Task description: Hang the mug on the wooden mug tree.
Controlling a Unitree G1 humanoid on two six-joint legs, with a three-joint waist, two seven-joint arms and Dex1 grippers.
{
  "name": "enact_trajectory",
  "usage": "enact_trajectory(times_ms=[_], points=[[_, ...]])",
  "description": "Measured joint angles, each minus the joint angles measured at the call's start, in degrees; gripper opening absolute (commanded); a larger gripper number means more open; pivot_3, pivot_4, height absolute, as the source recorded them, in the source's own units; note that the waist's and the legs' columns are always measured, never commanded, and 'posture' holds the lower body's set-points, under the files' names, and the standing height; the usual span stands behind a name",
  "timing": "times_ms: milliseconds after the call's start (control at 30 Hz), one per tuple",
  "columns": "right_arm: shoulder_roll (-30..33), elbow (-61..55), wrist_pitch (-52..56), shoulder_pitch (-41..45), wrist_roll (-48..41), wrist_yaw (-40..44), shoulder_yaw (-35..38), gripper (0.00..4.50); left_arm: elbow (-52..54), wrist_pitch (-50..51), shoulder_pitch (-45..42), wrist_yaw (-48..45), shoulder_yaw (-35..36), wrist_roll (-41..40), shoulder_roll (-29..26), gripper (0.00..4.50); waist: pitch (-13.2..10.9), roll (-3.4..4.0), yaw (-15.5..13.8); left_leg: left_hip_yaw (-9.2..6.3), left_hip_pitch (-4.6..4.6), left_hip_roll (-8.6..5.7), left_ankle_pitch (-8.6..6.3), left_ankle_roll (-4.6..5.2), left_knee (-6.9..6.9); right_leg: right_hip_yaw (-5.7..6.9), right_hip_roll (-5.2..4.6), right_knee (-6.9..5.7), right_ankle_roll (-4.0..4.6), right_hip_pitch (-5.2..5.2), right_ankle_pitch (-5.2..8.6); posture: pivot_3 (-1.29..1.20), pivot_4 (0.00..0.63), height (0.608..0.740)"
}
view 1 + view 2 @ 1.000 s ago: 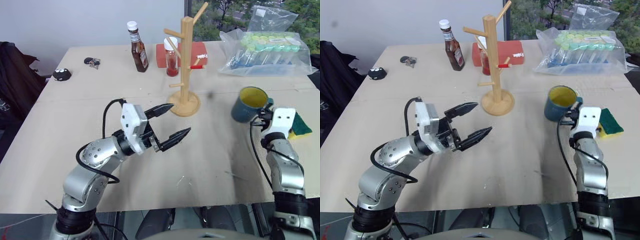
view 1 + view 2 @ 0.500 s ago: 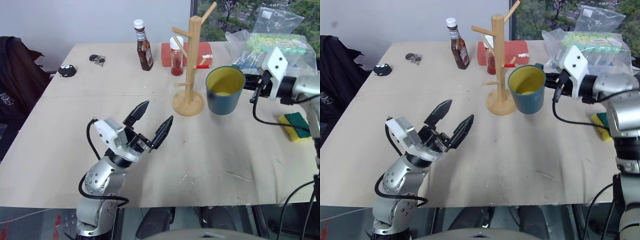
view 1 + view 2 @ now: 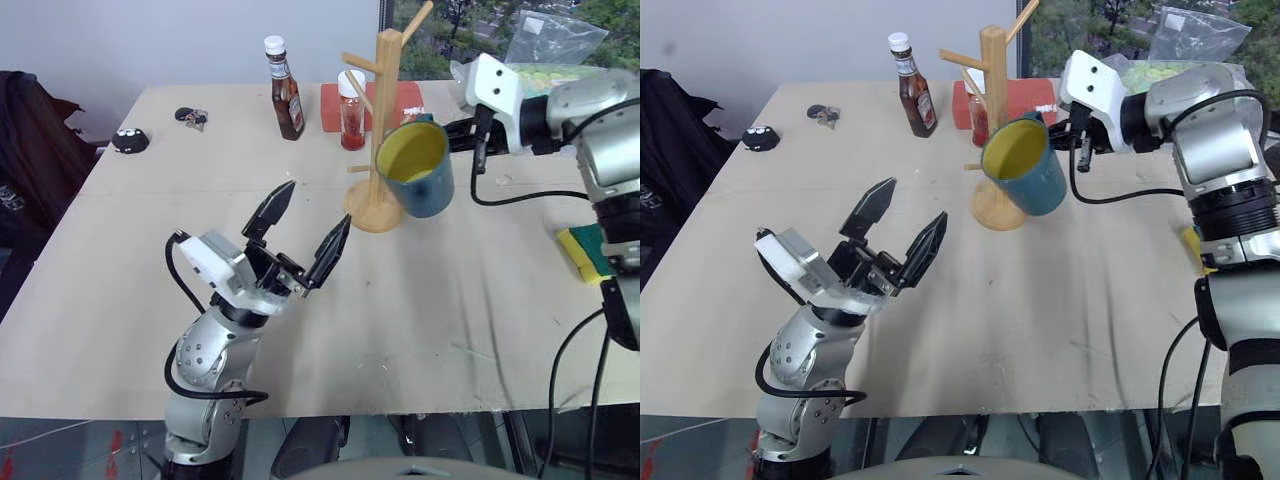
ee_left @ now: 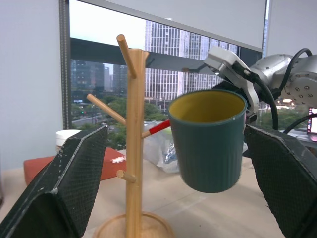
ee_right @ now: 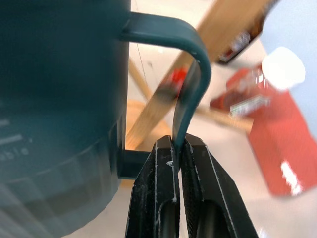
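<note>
The teal-blue mug point(image 3: 415, 170) with a yellow inside hangs tilted in the air, right beside the post of the wooden mug tree point(image 3: 385, 110) and above its round base. My right gripper point(image 5: 177, 147) is shut on the mug's loop handle point(image 5: 190, 94), pinching it thin between both fingers; the arm reaches in from the right point(image 3: 500, 95). My left gripper point(image 3: 312, 213) is open and empty above the middle of the table, pointing up toward the tree. In the left wrist view the mug point(image 4: 208, 141) floats to one side of the post point(image 4: 133, 139), the red-tipped peg reaching its edge.
A brown sauce bottle point(image 3: 284, 90), a red-filled jar point(image 3: 350, 110) and a red box point(image 3: 335, 105) stand behind the tree. A plastic bag point(image 3: 540, 60) lies at the back right, a yellow-green sponge point(image 3: 590, 250) at the right edge. Small dark items point(image 3: 130, 140) sit far left.
My right arm has lifted the mug off the table at the right and carried it up and left to the tree's post. My left gripper has tilted upward. The camera has shifted.
</note>
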State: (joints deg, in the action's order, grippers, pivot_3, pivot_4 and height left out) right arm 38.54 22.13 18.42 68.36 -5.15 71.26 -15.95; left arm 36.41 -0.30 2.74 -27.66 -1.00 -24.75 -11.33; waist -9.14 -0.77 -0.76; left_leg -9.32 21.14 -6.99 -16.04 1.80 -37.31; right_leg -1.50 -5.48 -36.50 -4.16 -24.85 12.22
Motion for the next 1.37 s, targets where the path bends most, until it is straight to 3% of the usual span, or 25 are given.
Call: enact_trajectory(times_ms=[67,100,133,333,500,600,767,833,900,967,1067,1167,1367], points=[[-0.76,0.40,-0.10,0.46,0.23,-0.27,0.00,1.00,-0.06,-0.13,-0.03,0.16,-0.01,0.01,0.12,4.50,0.00,0.00,-0.02,0.01,0.01,0.00,0.00,0.00,-0.01,-0.01,0.01,0.00,0.00,0.00,-0.01,0.00,0.150,0.737],[-1.00,0.50,-0.14,0.52,0.44,-0.31,0.01,1.51,-0.08,-0.26,-0.02,0.25,0.00,0.01,0.18,4.50,0.00,0.00,-0.08,0.00,0.02,-0.01,0.00,0.00,-0.03,0.01,0.03,0.00,0.00,0.00,-0.01,0.00,0.150,0.737],[-1.55,0.71,-0.14,0.55,0.51,-0.46,0.03,1.73,-0.14,-0.39,-0.03,0.30,0.06,0.01,0.18,4.50,0.00,0.00,-0.08,-0.02,0.04,-0.01,0.00,0.00,-0.04,0.02,0.04,0.00,0.00,0.00,-0.02,0.00,0.150,0.737],[-2.50,2.73,0.73,1.75,1.49,-3.19,0.64,4.42,-1.03,-0.69,-0.24,0.36,0.05,0.03,0.18,4.50,0.00,0.00,-0.03,-0.02,0.03,-0.01,0.00,0.00,-0.04,0.02,0.14,-0.01,0.01,-0.01,-0.02,0.00,0.150,0.737],[-1.25,3.42,1.54,1.42,1.83,-4.38,2.36,4.47,-1.10,-0.85,-0.29,0.33,-0.07,0.13,-0.20,4.50,0.00,0.00,-0.04,-0.03,0.04,-0.01,0.00,0.00,-0.04,0.02,0.16,-0.01,0.01,-0.01,-0.02,0.00,0.150,0.737],[1.38,0.62,2.73,-3.74,-0.05,-4.46,6.19,4.47,-1.10,0.50,1.49,0.29,-0.05,0.65,-2.15,4.50,0.01,-0.02,-0.34,-0.14,0.08,-0.02,-0.01,0.00,-0.04,0.11,0.15,0.03,0.01,0.02,-0.02,0.00,0.150,0.737],[2.92,-13.66,8.44,-25.90,-8.89,-6.79,18.00,4.47,-1.61,5.51,7.59,0.89,-0.44,5.73,-7.91,4.50,0.05,-0.02,-0.37,-0.23,0.15,0.03,-0.07,-0.04,0.04,0.10,0.02,0.06,0.00,-0.05,-0.03,0.00,0.150,0.737],[1.51,-17.58,10.24,-32.80,-11.19,-9.20,20.83,4.47,-2.45,7.43,9.83,1.56,0.14,7.45,-9.46,4.50,0.00,0.08,-0.17,-0.15,0.16,0.03,-0.09,-0.06,0.02,0.03,0.04,-0.03,0.00,-0.14,-0.03,0.00,0.150,0.737],[-1.31,-27.28,12.94,-45.69,-15.56,-14.41,27.25,4.47,-2.52,10.23,12.16,1.14,0.44,7.63,-11.44,4.50,0.02,0.09,-0.19,-0.06,0.22,0.07,-0.09,-0.08,-0.05,-0.04,0.05,-0.20,0.00,-0.27,-0.03,0.00,0.150,0.737],[-2.38,-30.03,13.14,-50.64,-16.76,-16.02,29.28,4.47,-2.59,11.23,13.78,0.66,0.16,7.66,-12.13,4.50,0.02,0.13,-0.12,0.12,0.17,0.07,-0.09,-0.07,-0.06,-0.17,0.07,-0.24,0.01,-0.27,-0.04,0.00,0.150,0.737],[-8.10,-32.62,6.29,-63.93,-18.01,-17.90,32.52,4.47,-3.26,11.59,17.65,-0.54,-0.05,7.65,-12.70,4.50,0.11,0.02,-0.22,0.13,-0.29,0.13,-0.12,-0.05,-0.06,-0.14,0.12,-0.20,0.01,0.18,-0.03,0.00,0.150,0.737],[-12.73,-32.01,0.19,-71.68,-18.50,-18.67,33.00,4.47,-4.79,11.31,19.69,-1.72,-0.35,7.79,-12.97,4.50,0.03,0.13,-0.06,0.30,-0.45,0.16,-0.27,0.21,-0.09,-0.27,0.30,-0.21,-0.04,0.29,-0.04,0.00,0.150,0.737],[-15.62,-31.64,-9.54,-77.87,-16.58,-20.39,32.08,4.47,-6.40,9.77,20.78,-3.44,-0.87,8.18,-13.32,4.50,0.08,0.06,-0.04,0.39,-0.66,0.34,-0.22,0.15,-0.13,-0.21,0.45,-0.20,-0.21,0.44,-0.15,0.00,0.150,0.737]])
